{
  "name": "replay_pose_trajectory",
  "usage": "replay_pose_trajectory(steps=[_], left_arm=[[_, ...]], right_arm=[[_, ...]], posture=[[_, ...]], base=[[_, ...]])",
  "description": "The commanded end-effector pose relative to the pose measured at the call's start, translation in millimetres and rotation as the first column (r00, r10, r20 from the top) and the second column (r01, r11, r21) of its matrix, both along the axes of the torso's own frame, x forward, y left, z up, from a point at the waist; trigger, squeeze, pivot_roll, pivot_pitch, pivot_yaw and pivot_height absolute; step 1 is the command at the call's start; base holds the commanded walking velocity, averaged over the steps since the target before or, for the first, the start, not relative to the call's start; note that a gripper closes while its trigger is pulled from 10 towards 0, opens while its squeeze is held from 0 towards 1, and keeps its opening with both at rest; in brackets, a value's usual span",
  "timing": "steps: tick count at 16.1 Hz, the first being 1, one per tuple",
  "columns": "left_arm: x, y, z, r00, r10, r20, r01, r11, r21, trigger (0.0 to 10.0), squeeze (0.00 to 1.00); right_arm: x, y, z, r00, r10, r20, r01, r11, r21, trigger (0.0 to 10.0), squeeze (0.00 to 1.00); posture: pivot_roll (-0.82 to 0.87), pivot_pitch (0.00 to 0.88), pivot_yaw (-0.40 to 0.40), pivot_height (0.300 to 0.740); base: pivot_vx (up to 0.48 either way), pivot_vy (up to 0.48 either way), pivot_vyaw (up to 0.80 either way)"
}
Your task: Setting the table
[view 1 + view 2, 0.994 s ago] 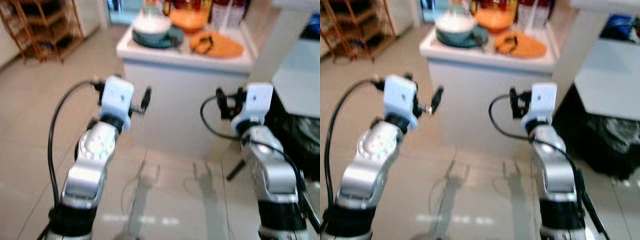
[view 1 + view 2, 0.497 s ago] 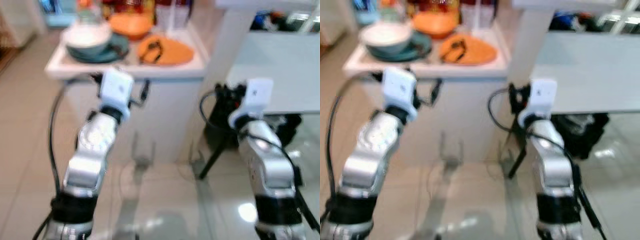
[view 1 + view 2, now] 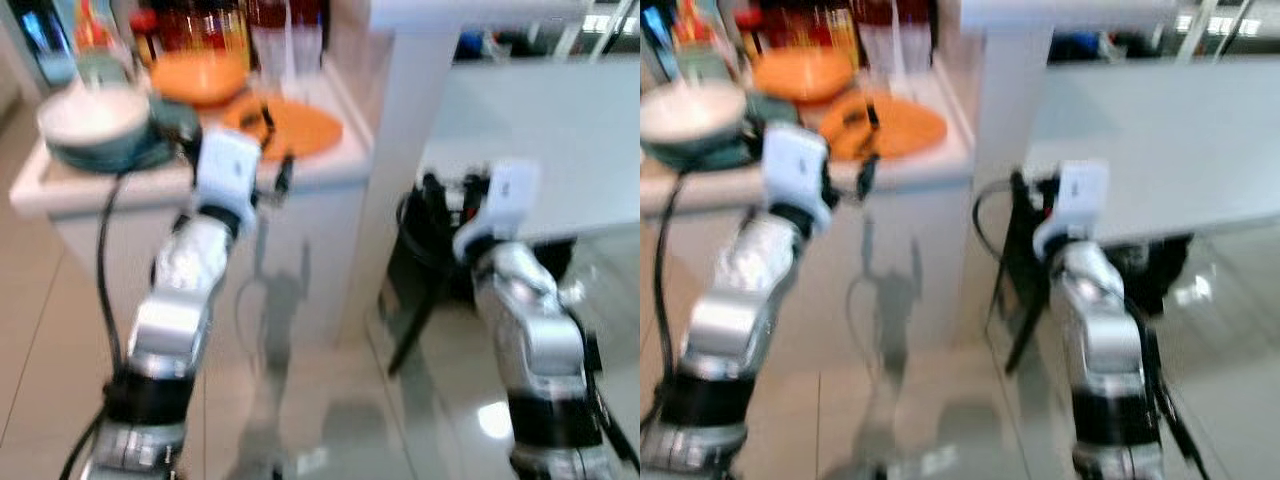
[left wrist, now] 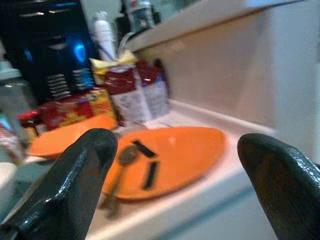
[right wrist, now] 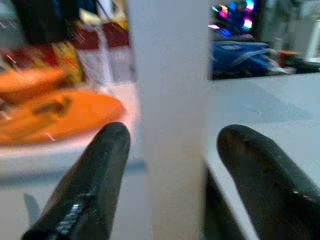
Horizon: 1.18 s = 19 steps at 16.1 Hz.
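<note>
Cutlery (image 4: 126, 169) resolved on orange plate (image 4: 180, 155) in left wrist view, left tool (image 4: 175, 185) wide open, empty, right tool (image 5: 172, 170) open, empty, facing white pillar (image 5: 170, 100), surface (image 3: 330, 165) blurred in head views.

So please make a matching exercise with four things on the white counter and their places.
Things:
1. flat orange plate
2. white bowl
3. deep orange bowl
4. left claw

Places:
A. on a dark teal plate
B. behind the flat plate, near the bottles
C. carries dark cutlery
D. at the counter's front edge, open

Pairs: 1-C, 2-A, 3-B, 4-D
</note>
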State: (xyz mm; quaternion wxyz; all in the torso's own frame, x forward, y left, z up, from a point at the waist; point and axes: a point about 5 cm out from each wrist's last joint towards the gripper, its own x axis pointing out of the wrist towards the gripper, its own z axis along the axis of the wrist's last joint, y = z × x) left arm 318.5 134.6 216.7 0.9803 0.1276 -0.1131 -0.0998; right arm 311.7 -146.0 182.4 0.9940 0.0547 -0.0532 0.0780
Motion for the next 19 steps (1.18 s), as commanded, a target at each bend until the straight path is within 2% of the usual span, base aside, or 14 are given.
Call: replay_pose_trajectory(steps=[1, 5, 6, 10, 14, 15, 19], left_arm=[[-1.1, 10.6, -1, 0.999, 0.036, -0.002, -0.036, 0.999, -0.004, 10.0, 0.00], [2.2, 18.6, -2, 0.998, 0.065, -0.006, -0.065, 0.997, -0.043, 10.0, 0.00], [2.0, 19.3, -2, 0.998, 0.060, -0.006, -0.060, 0.997, -0.050, 10.0, 0.00], [-1.7, 22.6, -6, 0.999, 0.030, -0.020, -0.031, 0.998, -0.048, 10.0, 0.00], [5.0, 26.2, -6, 0.999, 0.026, -0.025, -0.027, 0.999, -0.034, 10.0, 0.00], [6.8, 24.6, -4, 1.000, -0.008, -0.027, 0.008, 1.000, -0.012, 10.0, 0.00], [12.2, 27.0, 0, 0.996, -0.087, -0.032, 0.086, 0.996, -0.002, 10.0, 0.00]], right_arm=[[-3.5, 6.1, 3, 0.999, 0.045, 0.018, -0.046, 0.998, 0.053, 10.0, 1.00], [-14.8, 6.1, 7, 0.996, 0.020, 0.092, -0.029, 0.995, 0.096, 10.0, 1.00], [-27.2, 9.0, -1, 0.993, 0.060, 0.098, -0.064, 0.997, 0.039, 10.0, 0.00], [-53.2, 8.0, -8, 0.988, 0.096, 0.118, -0.101, 0.994, 0.033, 10.0, 0.00], [-56.4, 10.4, -8, 0.989, 0.119, 0.091, -0.121, 0.993, 0.009, 10.0, 0.00], [-59.4, 12.1, -8, 0.983, 0.165, 0.077, -0.165, 0.986, -0.005, 10.0, 0.00], [-71.2, 14.5, -3, 0.976, 0.202, 0.081, -0.202, 0.979, -0.018, 10.0, 0.00]], posture=[[0.09, 0.041, -0.034, 0.740], [0.08, 0.049, -0.047, 0.740], [0.08, 0.053, -0.045, 0.740], [0.08, 0.058, -0.044, 0.740], [0.07, 0.063, -0.042, 0.740], [0.08, 0.064, -0.040, 0.740], [0.05, 0.065, -0.028, 0.740]], base=[[0.461, 0.000, 0.00], [0.460, 0.000, 0.00], [0.446, 0.000, 0.00], [0.429, 0.000, 0.00], [0.413, 0.000, 0.00], [0.371, 0.000, 0.00], [0.333, 0.000, 0.00]])
